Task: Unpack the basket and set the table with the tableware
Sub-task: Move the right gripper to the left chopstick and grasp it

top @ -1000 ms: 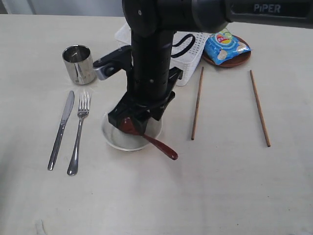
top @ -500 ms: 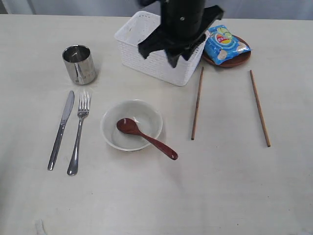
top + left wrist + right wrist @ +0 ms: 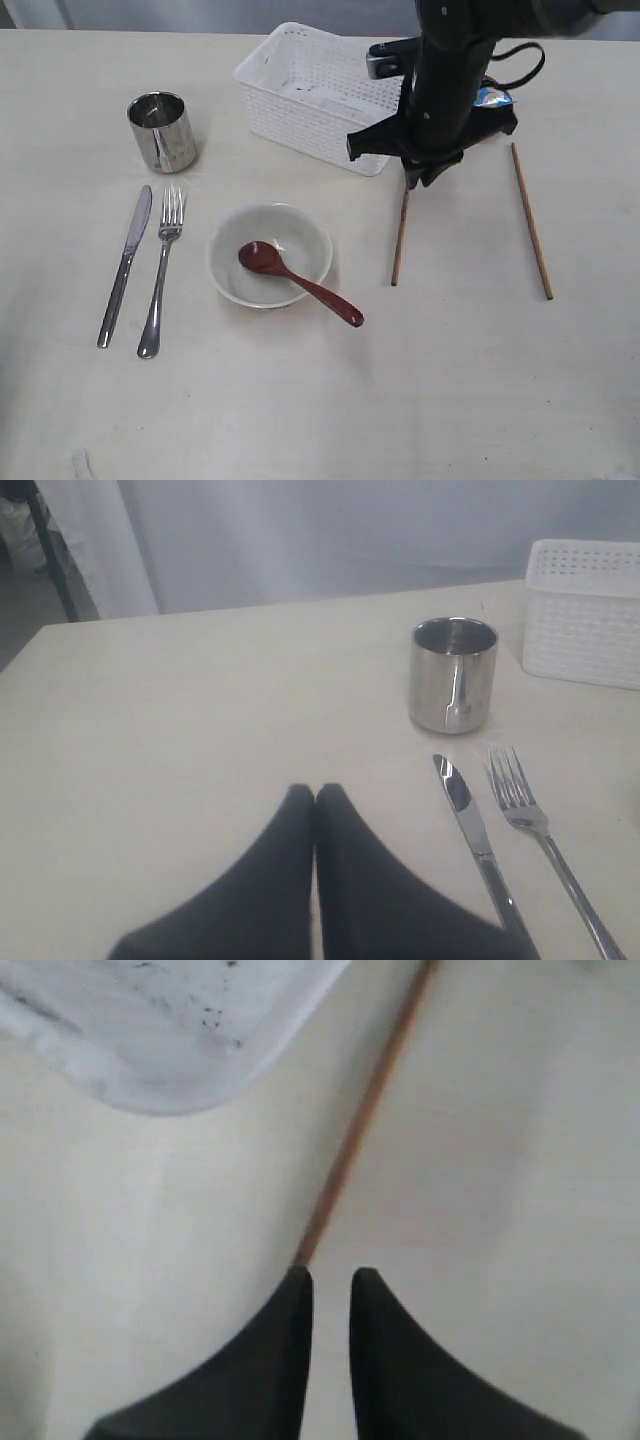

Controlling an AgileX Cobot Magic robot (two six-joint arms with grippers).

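The bowl [image 3: 292, 232] sits on the table [image 3: 450, 390] with the red spoon [image 3: 300, 283] resting in it. From the bowl, the fork [image 3: 162, 270] and knife [image 3: 125, 265] lie at 9 o'clock. The cup [image 3: 161, 130] stands at 11 o'clock and the basket [image 3: 318, 95] at 1 o'clock. One chopstick [image 3: 398, 245] and another chopstick [image 3: 531, 222] lie at 3 o'clock. The right gripper [image 3: 330, 1275] hangs over the first one's end. Its fingers are almost together with a thin gap, holding nothing. The left gripper [image 3: 316, 790] is closed and empty.

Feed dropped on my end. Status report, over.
Left end effector shut, empty. Right end effector slightly open, empty, above chopstick nearest basket. Basket looks empty. Path clear.
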